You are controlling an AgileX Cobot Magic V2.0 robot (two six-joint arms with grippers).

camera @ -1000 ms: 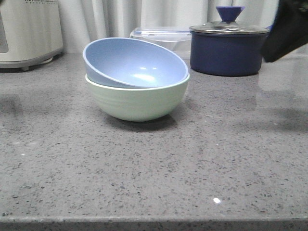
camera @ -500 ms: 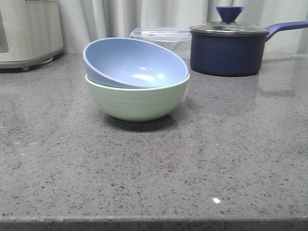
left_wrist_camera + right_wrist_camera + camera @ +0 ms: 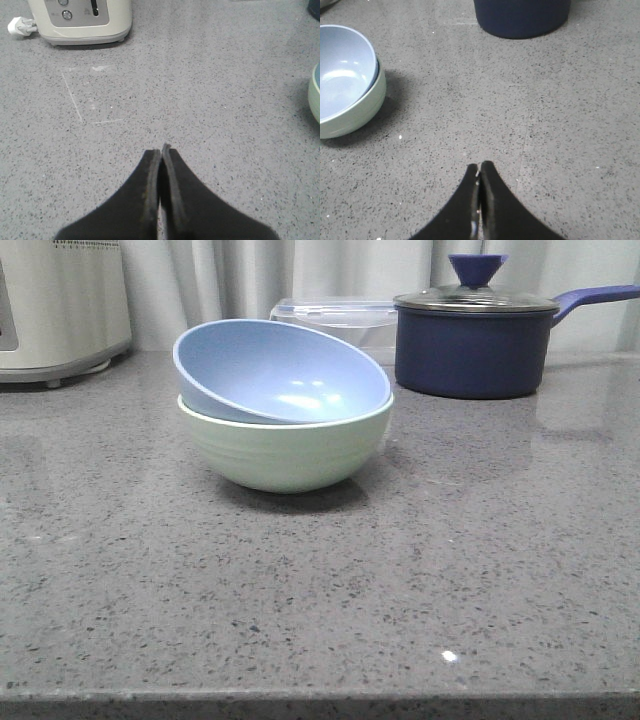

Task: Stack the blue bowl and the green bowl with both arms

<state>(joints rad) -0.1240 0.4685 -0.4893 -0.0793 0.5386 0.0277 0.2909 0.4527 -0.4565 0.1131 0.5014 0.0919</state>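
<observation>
The blue bowl [image 3: 285, 375] sits tilted inside the green bowl [image 3: 285, 450] on the grey counter, left of middle in the front view. Both also show in the right wrist view, blue bowl [image 3: 342, 70] in green bowl [image 3: 357, 112]. An edge of the green bowl [image 3: 315, 97] shows in the left wrist view. My left gripper [image 3: 161, 150] is shut and empty over bare counter. My right gripper [image 3: 479, 167] is shut and empty, apart from the bowls. Neither arm shows in the front view.
A dark navy lidded saucepan [image 3: 472, 335] stands at the back right, also in the right wrist view [image 3: 522, 17]. A clear plastic box [image 3: 335, 320] is behind the bowls. A white appliance [image 3: 60, 305] stands at the back left, also in the left wrist view [image 3: 80, 20].
The right arm, seen at the upper right of the front view earlier, has left that view. The bowls have not moved.
</observation>
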